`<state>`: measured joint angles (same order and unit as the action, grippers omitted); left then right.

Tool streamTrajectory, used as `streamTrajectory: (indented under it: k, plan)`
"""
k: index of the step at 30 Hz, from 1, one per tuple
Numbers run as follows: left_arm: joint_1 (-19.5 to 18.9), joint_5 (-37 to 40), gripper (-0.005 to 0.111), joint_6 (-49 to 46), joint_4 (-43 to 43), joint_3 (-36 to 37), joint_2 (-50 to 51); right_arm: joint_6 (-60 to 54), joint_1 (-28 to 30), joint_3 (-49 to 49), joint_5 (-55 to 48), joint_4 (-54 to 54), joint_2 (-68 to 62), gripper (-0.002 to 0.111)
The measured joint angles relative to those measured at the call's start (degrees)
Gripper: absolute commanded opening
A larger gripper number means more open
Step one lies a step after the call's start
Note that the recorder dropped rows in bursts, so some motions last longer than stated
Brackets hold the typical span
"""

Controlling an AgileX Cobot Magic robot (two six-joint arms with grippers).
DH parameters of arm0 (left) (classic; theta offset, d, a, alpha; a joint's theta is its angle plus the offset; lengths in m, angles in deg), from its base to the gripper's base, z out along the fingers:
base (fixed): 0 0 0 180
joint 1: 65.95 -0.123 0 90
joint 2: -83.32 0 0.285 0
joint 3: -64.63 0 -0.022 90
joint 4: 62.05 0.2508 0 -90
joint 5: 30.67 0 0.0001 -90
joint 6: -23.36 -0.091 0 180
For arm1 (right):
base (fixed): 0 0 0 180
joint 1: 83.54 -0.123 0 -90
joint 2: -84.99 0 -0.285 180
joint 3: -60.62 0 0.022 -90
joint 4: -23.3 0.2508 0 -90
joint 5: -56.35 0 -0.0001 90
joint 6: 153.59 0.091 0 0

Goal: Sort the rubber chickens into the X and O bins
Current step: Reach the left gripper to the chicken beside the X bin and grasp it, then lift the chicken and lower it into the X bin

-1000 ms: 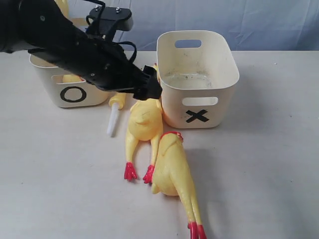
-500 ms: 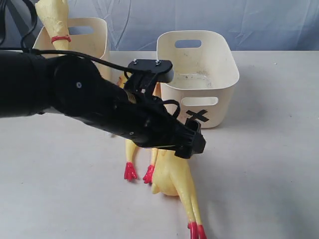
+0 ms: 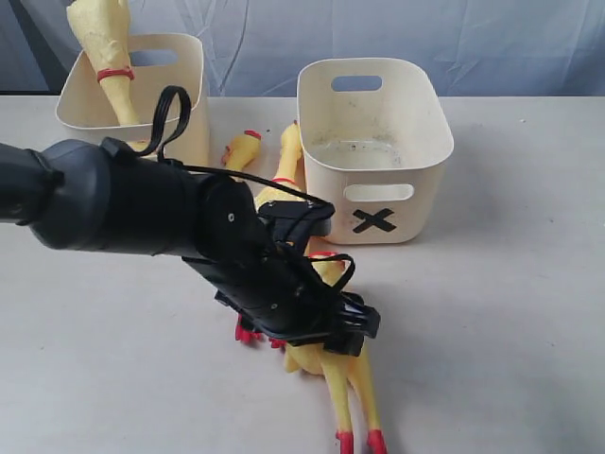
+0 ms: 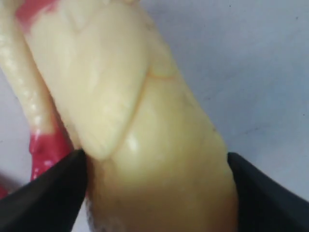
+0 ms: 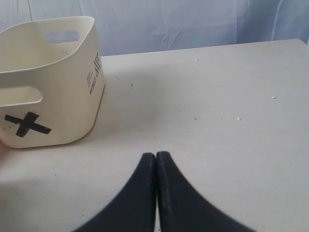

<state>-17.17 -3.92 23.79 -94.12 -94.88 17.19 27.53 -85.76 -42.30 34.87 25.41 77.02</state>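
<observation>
My left gripper (image 3: 346, 329) is down over the front rubber chicken (image 3: 352, 378), a big yellow one lying on the table with its red feet toward the front edge. In the left wrist view its black fingers (image 4: 58, 181) stand open on either side of that chicken's body (image 4: 145, 96), close against it. A second chicken (image 3: 286, 161) and a small one (image 3: 241, 149) lie behind my arm. Another chicken (image 3: 106, 47) stands in the left bin (image 3: 189, 66), whose mark my arm hides. The X bin (image 3: 378, 180) has no chicken in it. My right gripper (image 5: 156, 155) is shut with nothing in it, near the X bin (image 5: 58, 96).
The left arm (image 3: 123, 203) stretches across the left half of the table and covers most of the lying chickens. Bare table (image 3: 510, 312) lies to the right of the X bin. A blue cloth backdrop (image 3: 492, 38) hangs behind the table.
My left arm has swung from beside the bins toward the front and come down over the front chicken. That chicken has shifted slightly toward the front edge.
</observation>
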Motion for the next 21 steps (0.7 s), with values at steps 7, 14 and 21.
streamTrajectory:
  k: [7, 14, 21]
  plan:
    - [-0.1, 8.9, 0.0, -10.9, -9.7, 1.0, -3.9, 0.0, 0.0, 0.0, 0.0, 0.0, 0.0, 0.0]
    - [0.3, 12.4, 0.0, -62.1, -56.1, 0.7, -16.1, 0.0, 0.0, 0.0, 0.0, 0.0, 0.0, 0.0]
    - [-4.4, -26.3, 0.0, -90.3, -64.7, -12.9, -12.9, 0.0, 0.0, 0.0, 0.0, 0.0, 0.0, 0.0]
